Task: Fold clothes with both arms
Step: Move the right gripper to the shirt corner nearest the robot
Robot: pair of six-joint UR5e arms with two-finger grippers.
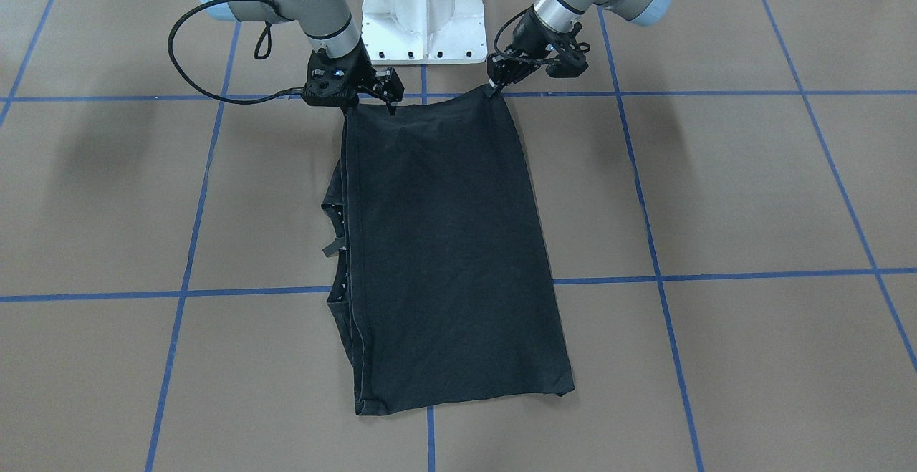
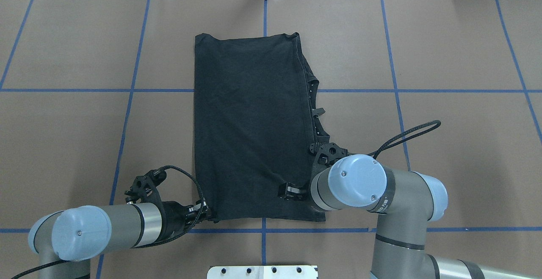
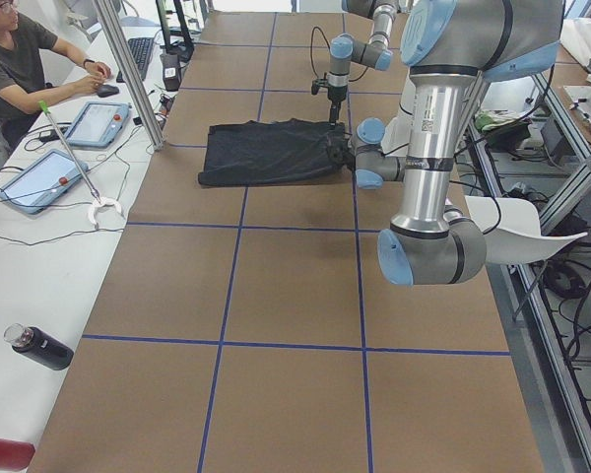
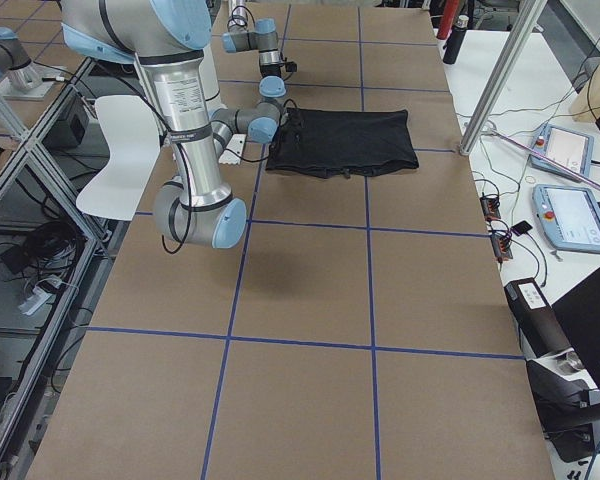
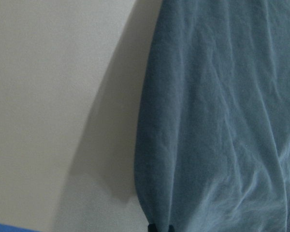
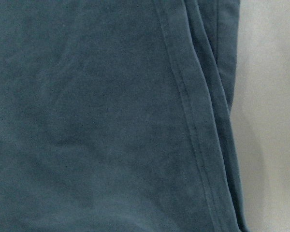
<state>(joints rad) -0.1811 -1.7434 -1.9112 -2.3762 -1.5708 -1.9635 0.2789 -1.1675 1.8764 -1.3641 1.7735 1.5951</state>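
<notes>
A: Brown paper-covered table (image 1: 752, 193) w/ blue tape grid (image 1: 716, 92). Where's the T-shirt (image 1: 444, 243)?

B: Flat at ctr, folded lengthwise into a long black rectangle, long axis running away from the robot. Near end lies just in front of the white pedestal (image 1: 423, 6), along a tape line. Far end is past the next cross line.

A: Edges?

B: Robot's L-side edge is a clean fold. On the R side extra layers stick out, w/ a small grey tab (image 1: 333, 248) showing.

A: L gripper (image 1: 496, 87)?

B: At the near L corner, fingers pinched narrow on the cloth. The corner stands up in a small peak at the tips.

A: R gripper (image 2: 289, 191)?

B: Over the near end, inboard of the R corner, just above the fabric, and a crease runs to it. Its jaws are wide open, so it's not clamped. Its wrist cam shows only cloth & hems, close up.

A: Anything else?

B: Person (image 3: 20, 74) seated at the side bench (image 3: 20, 296) w/ tablets (image 3: 98, 123).
</notes>
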